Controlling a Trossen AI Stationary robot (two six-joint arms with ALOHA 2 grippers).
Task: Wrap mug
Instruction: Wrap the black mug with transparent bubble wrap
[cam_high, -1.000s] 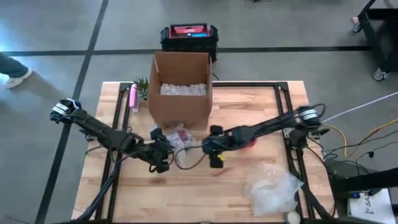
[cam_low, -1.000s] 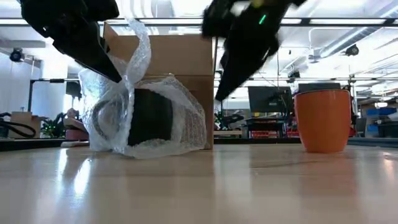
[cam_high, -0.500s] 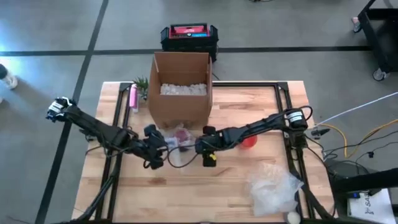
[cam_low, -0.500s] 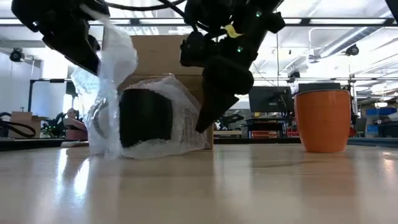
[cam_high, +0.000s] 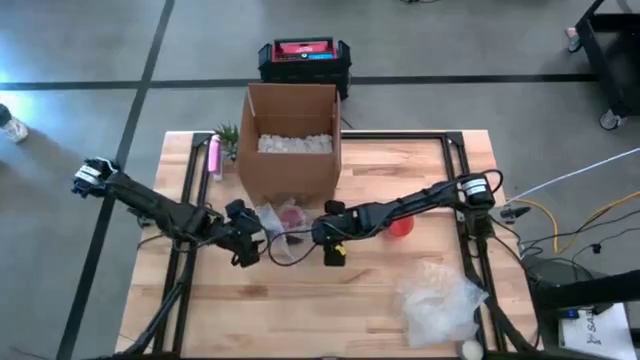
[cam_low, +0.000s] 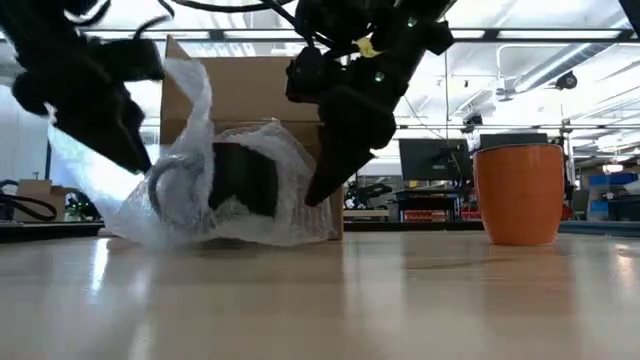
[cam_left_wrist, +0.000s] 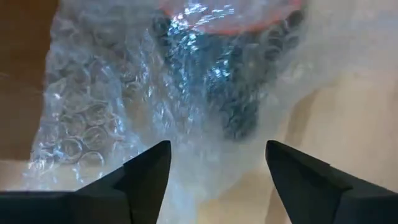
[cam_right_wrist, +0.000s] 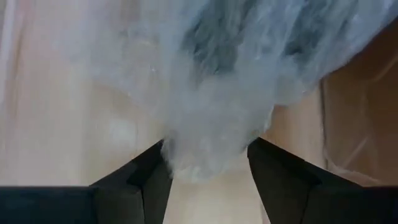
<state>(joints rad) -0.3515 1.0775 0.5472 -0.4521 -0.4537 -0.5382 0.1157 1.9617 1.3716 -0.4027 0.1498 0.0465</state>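
Observation:
A dark mug (cam_low: 240, 180) stands upright on the table, just in front of the cardboard box (cam_high: 290, 150), loosely covered by clear bubble wrap (cam_low: 285, 165). The mug's reddish inside shows in the high view (cam_high: 291, 217). My left gripper (cam_high: 243, 248) stands open at the bundle's left side. A spread part of the wrap (cam_left_wrist: 93, 124) lies ahead of and between its fingers. My right gripper (cam_high: 325, 245) is at the bundle's right side, open around a gathered bunch of wrap (cam_right_wrist: 208, 134). One flap (cam_low: 192, 85) stands up above the mug. My left gripper has wrap between its open fingers; whether they touch it I cannot tell. My right gripper has a gathered bunch at the wrap's right edge (cam_right_wrist: 205, 155) between its two fingers. It comes slanting down from the table's right side (cam_low: 322, 185). The bundle rests on the table.
An orange mug (cam_low: 518, 192) stands upright on the table to the right of my right arm. A loose heap of spare bubble wrap (cam_high: 440, 300) lies at the near right. The box holds white filling; a pink object (cam_high: 213, 155) and a small plant (cam_high: 228, 138) stand left of it.
My left gripper has gone toward the table's left edge and lower, and the wrap on that side has spread out leftward. My right gripper has come down and leftward to the bundle's right side. The mug has stayed where it was.

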